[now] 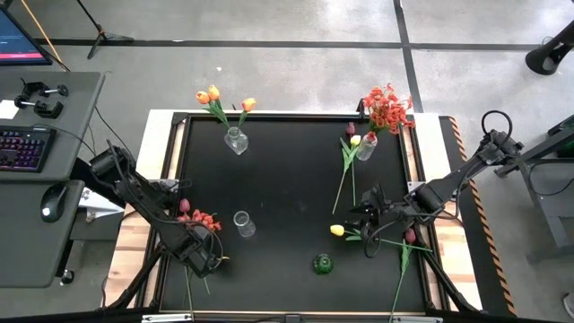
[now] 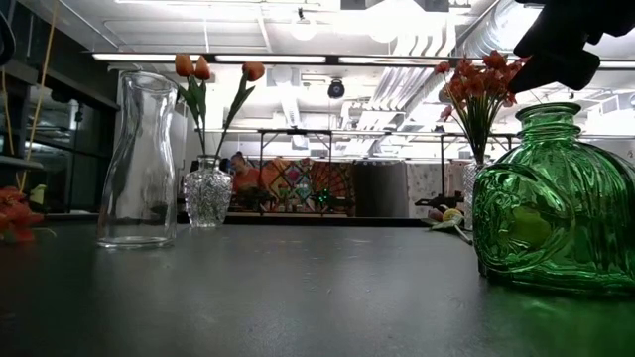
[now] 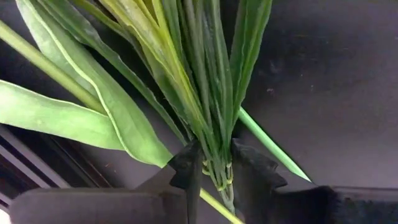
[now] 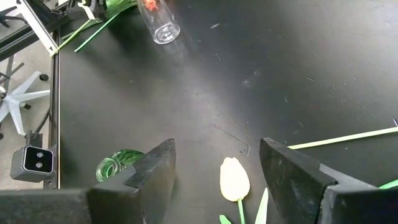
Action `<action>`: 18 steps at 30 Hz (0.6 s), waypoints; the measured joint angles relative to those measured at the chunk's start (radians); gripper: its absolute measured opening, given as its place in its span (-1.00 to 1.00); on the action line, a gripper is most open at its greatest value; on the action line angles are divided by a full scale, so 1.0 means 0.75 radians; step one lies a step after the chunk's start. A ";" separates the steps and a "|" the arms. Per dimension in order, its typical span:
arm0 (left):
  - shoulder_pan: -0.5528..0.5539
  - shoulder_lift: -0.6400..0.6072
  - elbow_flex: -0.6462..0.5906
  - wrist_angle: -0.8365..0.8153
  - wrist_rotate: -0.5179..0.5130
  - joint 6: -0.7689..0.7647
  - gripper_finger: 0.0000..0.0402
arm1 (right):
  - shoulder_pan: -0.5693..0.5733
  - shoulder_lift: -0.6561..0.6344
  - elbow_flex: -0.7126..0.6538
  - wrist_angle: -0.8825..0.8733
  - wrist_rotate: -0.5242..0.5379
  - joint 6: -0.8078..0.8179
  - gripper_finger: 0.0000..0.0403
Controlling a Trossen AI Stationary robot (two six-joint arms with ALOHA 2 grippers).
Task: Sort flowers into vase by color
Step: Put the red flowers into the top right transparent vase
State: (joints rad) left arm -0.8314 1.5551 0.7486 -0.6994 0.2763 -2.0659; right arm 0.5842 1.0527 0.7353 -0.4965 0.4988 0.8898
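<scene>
My left gripper (image 1: 204,255) is at the table's near left, shut on a bunch of green stems and leaves (image 3: 186,74). That bunch carries red-orange blossoms (image 1: 201,220) and a dark pink tulip (image 1: 184,206) lies beside it. My right gripper (image 1: 369,222) is open at the near right. Its fingers stand either side of a yellow tulip head (image 4: 234,179) that lies on the table, without touching it. A green vase (image 1: 322,264) and an empty clear vase (image 1: 243,224) stand near the middle. Orange tulips stand in a far vase (image 1: 236,140), and red-orange sprays (image 1: 387,108) in another. My left gripper pinches the bunch of stems and leaves (image 3: 214,163) between its two fingers (image 3: 188,169), with several stalks gathered together. The leaves fan out beyond the fingertips. One thin stem (image 3: 267,143) runs off to the side over the dark table.
A pink tulip (image 1: 350,130) and a yellow tulip (image 1: 355,140) lie by the spray vase, their stems running toward the near side. Another pink tulip (image 1: 410,236) lies by the right edge. The green vase (image 2: 556,198) stands close to my right gripper. A desk with a keyboard (image 1: 22,148) stands left.
</scene>
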 joint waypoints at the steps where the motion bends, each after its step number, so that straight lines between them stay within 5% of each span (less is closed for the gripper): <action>1: 0.000 0.000 0.000 0.000 0.001 0.000 -0.59 | 0.000 0.000 0.000 -0.001 0.000 0.000 0.10; 18: -0.002 -0.013 0.022 -0.017 0.058 0.081 -0.18 | -0.001 0.000 0.000 -0.025 0.001 0.000 0.10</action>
State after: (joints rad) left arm -0.8326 1.5452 0.7654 -0.7125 0.3195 -2.0048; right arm 0.5838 1.0527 0.7353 -0.5152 0.4992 0.8898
